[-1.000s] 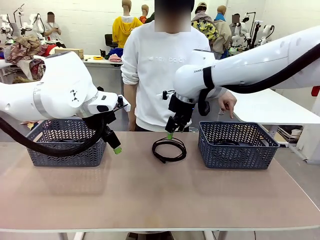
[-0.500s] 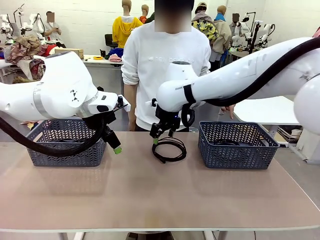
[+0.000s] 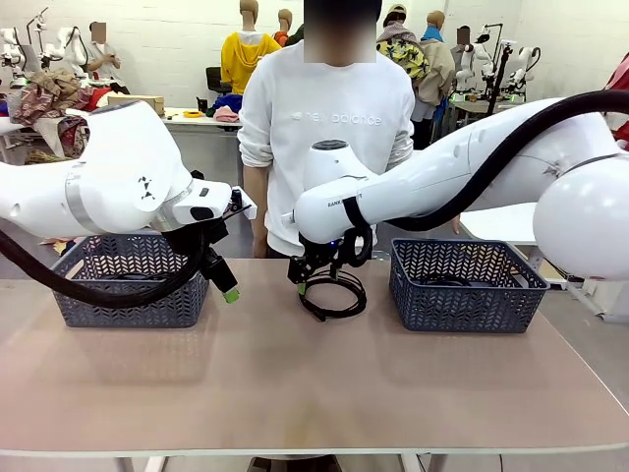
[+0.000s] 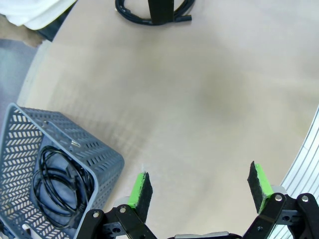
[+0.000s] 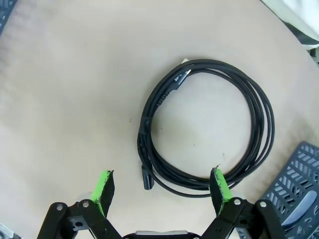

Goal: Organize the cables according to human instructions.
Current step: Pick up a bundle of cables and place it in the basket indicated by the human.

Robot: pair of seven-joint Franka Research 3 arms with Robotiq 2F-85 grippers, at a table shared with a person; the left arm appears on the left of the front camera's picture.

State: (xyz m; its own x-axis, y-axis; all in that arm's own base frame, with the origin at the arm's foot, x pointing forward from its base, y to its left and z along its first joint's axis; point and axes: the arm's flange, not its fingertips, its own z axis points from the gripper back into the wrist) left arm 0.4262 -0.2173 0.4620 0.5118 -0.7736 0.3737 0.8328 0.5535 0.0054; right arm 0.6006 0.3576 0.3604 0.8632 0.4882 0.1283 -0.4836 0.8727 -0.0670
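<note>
- The right gripper point(image 3: 307, 284), moved from right of centre, is lowered over the coiled cable point(image 5: 207, 137) mid-frame; jaws wide open, nothing held.
- The left gripper point(image 4: 199, 186) is kept open and empty; it is holding still.

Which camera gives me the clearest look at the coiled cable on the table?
Right wrist view: the whole coiled cable seen from above. Front view shows it partly behind the right gripper; left wrist view cuts it off at the top edge.
</note>
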